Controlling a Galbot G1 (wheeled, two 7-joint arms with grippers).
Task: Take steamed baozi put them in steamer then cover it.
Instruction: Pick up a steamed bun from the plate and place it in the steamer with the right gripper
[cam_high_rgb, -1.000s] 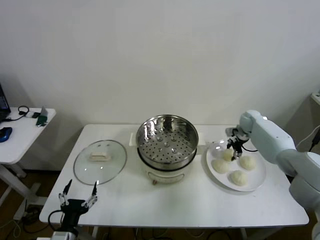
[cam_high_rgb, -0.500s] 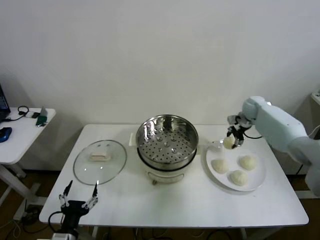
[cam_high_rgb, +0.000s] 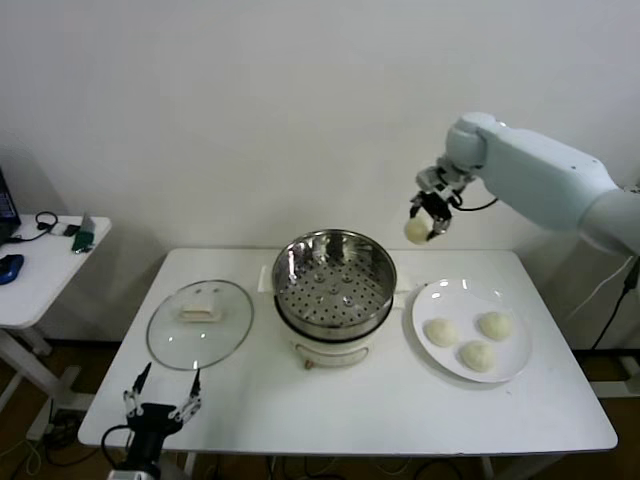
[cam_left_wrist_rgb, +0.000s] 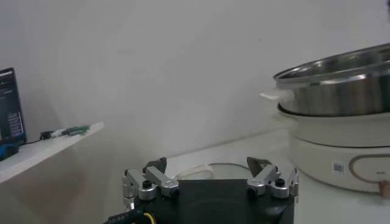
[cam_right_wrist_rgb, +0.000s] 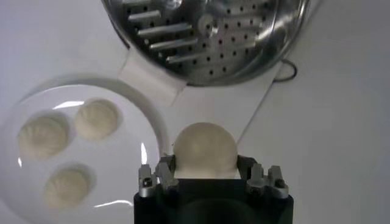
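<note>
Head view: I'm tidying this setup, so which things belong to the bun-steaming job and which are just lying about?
Job: baozi in the right gripper; three baozi on the white plate; steamer; glass lid.
Lying about: side table with its cables and blue mouse; parked left gripper.

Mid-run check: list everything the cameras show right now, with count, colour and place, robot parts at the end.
steamed baozi: four, cream-white; three on the plate, one held in the air between steamer and plate
plate: one, white, on the table's right part
steamer: one, shiny steel on a white base, table centre, uncovered, no bun inside
glass lid: one, clear, flat on the table's left part
table: one, white
side desk: one, white, far left, small items on it
right gripper: shut on a baozi, raised above the table
left gripper: open, parked at the table's front left edge
</note>
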